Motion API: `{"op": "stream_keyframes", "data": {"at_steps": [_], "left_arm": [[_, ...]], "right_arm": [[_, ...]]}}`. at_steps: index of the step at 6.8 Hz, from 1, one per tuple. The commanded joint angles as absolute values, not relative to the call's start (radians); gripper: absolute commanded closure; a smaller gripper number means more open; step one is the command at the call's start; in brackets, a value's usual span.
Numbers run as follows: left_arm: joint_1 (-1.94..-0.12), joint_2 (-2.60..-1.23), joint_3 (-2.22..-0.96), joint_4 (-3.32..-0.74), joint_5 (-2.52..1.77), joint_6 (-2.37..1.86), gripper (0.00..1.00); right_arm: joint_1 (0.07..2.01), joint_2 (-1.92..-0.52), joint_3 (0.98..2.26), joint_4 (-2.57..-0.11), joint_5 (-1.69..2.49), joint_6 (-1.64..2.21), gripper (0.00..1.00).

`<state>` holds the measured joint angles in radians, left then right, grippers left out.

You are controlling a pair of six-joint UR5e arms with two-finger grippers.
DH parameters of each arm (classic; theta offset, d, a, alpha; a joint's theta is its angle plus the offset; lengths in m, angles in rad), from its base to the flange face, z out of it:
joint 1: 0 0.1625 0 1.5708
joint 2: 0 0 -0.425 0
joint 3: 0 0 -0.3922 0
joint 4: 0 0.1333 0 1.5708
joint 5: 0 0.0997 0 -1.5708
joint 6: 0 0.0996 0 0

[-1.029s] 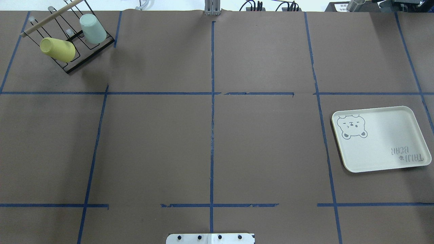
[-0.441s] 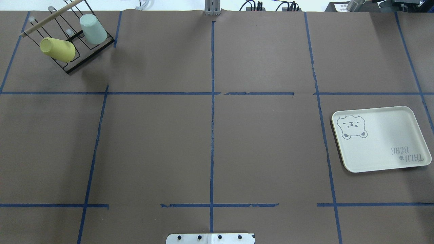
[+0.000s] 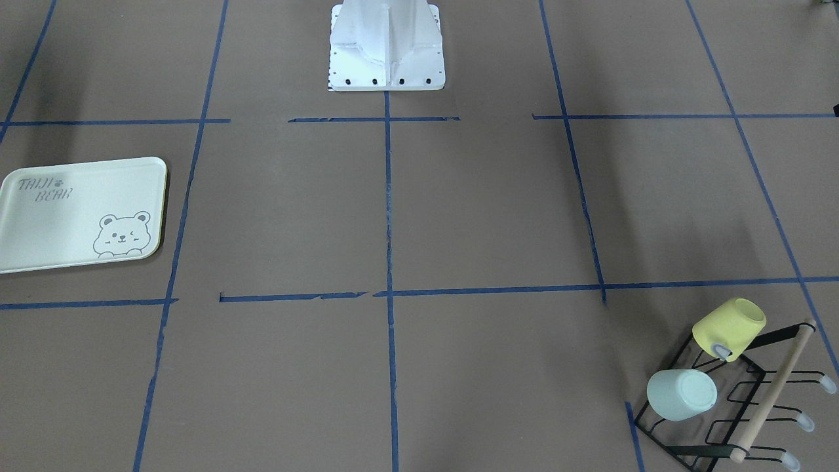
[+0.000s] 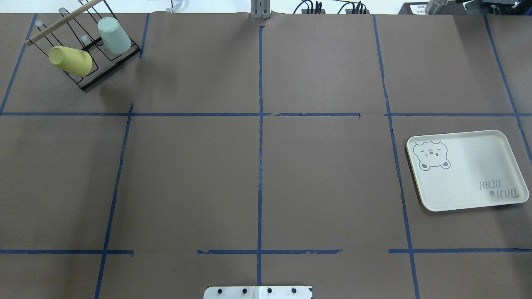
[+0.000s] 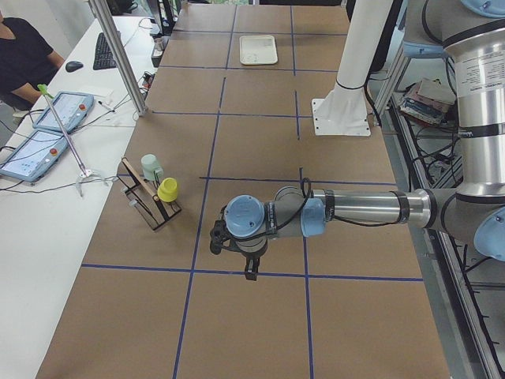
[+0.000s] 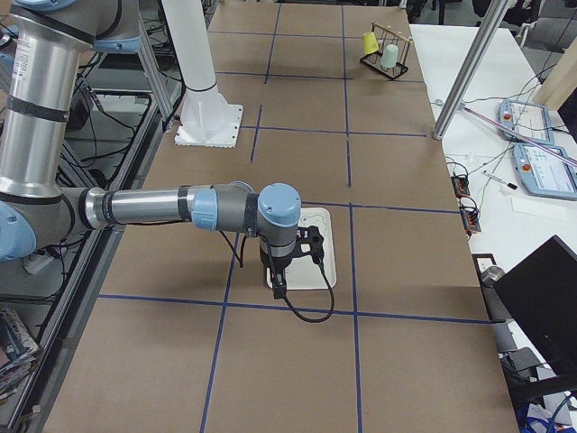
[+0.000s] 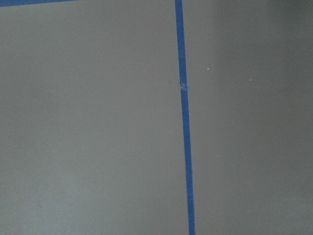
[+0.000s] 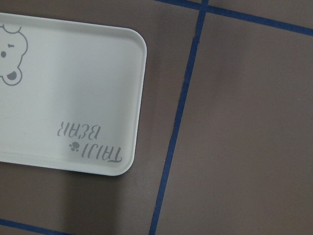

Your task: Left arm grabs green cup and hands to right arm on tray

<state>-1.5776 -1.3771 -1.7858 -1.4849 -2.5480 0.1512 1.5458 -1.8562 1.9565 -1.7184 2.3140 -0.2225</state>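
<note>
I cannot tell whether my left pincer (image 5: 250, 272) is clenched; it should lift the pale mint-green plastic cup (image 4: 113, 35) straight off the black wire rack (image 4: 109, 69).

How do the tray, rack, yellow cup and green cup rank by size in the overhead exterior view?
Largest: tray.
Second: rack.
Smallest: yellow cup and green cup, which look about alike, so they are not ranked against each other.

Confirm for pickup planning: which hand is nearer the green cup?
Left. The left hand hovers over bare table at the rack's end; the right hand hangs beside the tray at the opposite end.
</note>
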Motion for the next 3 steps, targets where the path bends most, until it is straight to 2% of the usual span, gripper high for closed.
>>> {"op": "stream_keyframes", "data": {"at_steps": [1, 3], "left_arm": [[-1.539, -1.553, -1.798, -1.511, -2.614, -0.161, 0.0], [-1.435, -1.816, -1.732, -1.468, -2.505, -0.382, 0.0]], "right_arm": [[1.546, -1.858, 1.954, -1.72, 2.315, -0.222, 0.0], [1.545, -1.862, 1.953, -1.721, 2.328, -0.224, 0.0]]}}
